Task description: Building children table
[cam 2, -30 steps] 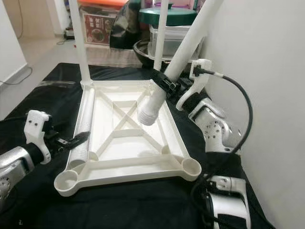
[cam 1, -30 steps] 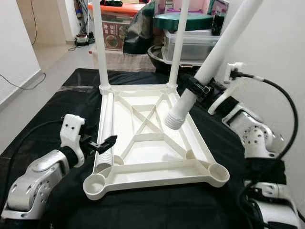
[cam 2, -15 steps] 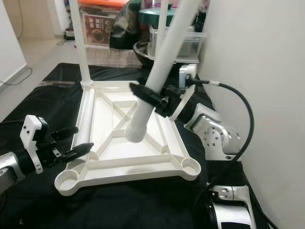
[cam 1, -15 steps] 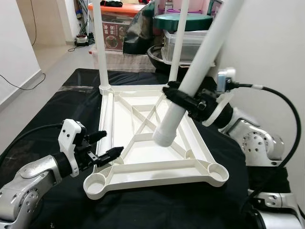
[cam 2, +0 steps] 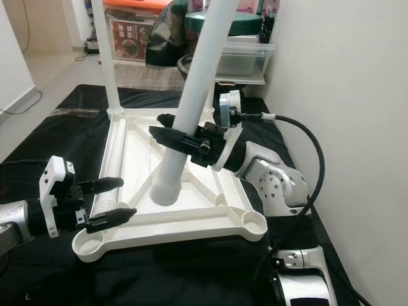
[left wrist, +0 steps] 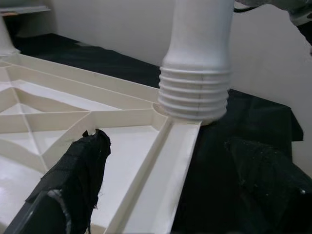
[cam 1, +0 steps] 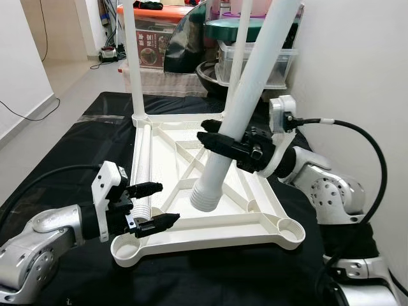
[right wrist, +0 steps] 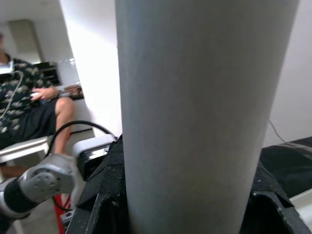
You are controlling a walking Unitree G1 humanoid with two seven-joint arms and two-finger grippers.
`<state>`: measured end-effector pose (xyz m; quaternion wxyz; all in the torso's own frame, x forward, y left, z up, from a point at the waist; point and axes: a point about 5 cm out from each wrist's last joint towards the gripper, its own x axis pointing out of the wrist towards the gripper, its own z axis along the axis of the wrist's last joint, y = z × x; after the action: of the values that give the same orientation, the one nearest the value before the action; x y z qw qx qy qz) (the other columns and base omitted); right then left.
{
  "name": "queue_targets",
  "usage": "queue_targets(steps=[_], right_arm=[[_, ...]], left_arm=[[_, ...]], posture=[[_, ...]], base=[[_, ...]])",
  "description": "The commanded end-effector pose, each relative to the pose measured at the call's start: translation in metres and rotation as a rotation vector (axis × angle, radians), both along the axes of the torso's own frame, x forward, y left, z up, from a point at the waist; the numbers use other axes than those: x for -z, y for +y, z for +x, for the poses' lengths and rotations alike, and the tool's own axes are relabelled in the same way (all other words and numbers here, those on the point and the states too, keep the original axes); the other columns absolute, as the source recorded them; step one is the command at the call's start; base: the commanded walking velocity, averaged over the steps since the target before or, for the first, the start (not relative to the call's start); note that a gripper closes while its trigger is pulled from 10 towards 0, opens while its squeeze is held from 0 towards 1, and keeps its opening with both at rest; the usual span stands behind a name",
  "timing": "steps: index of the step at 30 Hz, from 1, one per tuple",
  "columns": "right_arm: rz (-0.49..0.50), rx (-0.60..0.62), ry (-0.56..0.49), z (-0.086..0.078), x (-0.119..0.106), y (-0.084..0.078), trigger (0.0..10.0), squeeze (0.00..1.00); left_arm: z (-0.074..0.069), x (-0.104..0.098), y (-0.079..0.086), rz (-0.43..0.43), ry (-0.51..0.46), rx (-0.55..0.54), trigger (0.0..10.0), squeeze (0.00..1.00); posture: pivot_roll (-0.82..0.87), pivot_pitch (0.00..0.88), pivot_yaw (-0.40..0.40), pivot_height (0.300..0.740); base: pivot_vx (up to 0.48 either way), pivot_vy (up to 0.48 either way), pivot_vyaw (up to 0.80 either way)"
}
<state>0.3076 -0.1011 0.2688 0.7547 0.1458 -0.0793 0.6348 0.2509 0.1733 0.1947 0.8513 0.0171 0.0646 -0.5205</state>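
Note:
The white tabletop frame (cam 1: 191, 220) lies upside down on a black cloth. Two white legs (cam 1: 132, 64) stand screwed into its far corners, and a third leg (cam 1: 141, 167) lies loose along its left inner edge. My right gripper (cam 1: 224, 144) is shut on a fourth white leg (cam 1: 245, 102), tilted, its threaded end (cam 1: 204, 198) hanging over the frame's near half. My left gripper (cam 1: 155, 204) stands open just left of that threaded end, above the near left corner socket (cam 1: 127, 246). In the left wrist view the threaded end (left wrist: 195, 92) sits between the black fingers (left wrist: 78, 180).
The near right corner socket (cam 1: 290, 230) is bare. Storage bins and a dark pot (cam 1: 252, 57) stand behind the table, and a white wall runs along the right. The right arm's cable (cam 1: 376, 159) loops beside it. A seated person (right wrist: 29, 107) appears in the right wrist view.
My right gripper has swung the held leg leftward and steeper, its threaded end moving toward the near left. My left gripper left the lying leg, opened and moved toward the front corner.

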Motion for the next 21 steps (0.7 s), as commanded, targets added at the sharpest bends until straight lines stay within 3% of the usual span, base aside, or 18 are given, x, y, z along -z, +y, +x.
queue_targets(steps=[1, 6, 8, 15, 19, 20, 21], right_arm=[[0.012, -0.067, -0.027, -0.009, -0.006, 0.018, 0.0, 0.00], [0.039, -0.121, -0.037, -0.017, -0.008, 0.041, 0.0, 0.00], [0.039, -0.121, -0.037, -0.017, -0.008, 0.041, 0.0, 0.00], [0.047, -0.165, -0.051, -0.022, -0.010, 0.065, 0.0, 0.00], [0.047, -0.179, -0.052, -0.024, -0.010, 0.068, 0.0, 0.00], [0.049, -0.187, -0.050, -0.026, -0.010, 0.070, 0.0, 0.00], [0.049, -0.187, -0.050, -0.026, -0.010, 0.070, 0.0, 0.00]], left_arm=[[0.005, -0.002, -0.004, 0.016, -0.013, 0.032, 10.0, 0.00], [0.011, -0.006, -0.011, -0.003, -0.021, 0.077, 10.0, 0.00], [0.011, -0.006, -0.011, -0.003, -0.021, 0.077, 10.0, 0.00], [0.013, -0.007, -0.021, -0.022, -0.015, 0.138, 10.0, 0.00], [0.013, -0.006, -0.022, -0.029, -0.014, 0.139, 10.0, 0.00], [0.014, -0.006, -0.023, -0.048, -0.014, 0.134, 0.0, 0.00], [0.014, -0.006, -0.023, -0.048, -0.014, 0.134, 0.0, 0.00]], posture=[[0.08, 0.000, -0.099, 0.740], [0.08, 0.000, -0.085, 0.740], [0.08, 0.000, -0.085, 0.740], [0.07, 0.000, -0.091, 0.740], [0.07, 0.000, -0.091, 0.740], [0.08, 0.000, -0.095, 0.740], [0.08, 0.000, -0.095, 0.740]], base=[[0.000, 0.000, 0.00], [0.000, 0.000, 0.00], [0.000, 0.000, 0.00], [0.000, 0.000, 0.00], [0.000, 0.000, 0.00], [0.000, 0.000, 0.00], [0.000, 0.000, 0.00]])
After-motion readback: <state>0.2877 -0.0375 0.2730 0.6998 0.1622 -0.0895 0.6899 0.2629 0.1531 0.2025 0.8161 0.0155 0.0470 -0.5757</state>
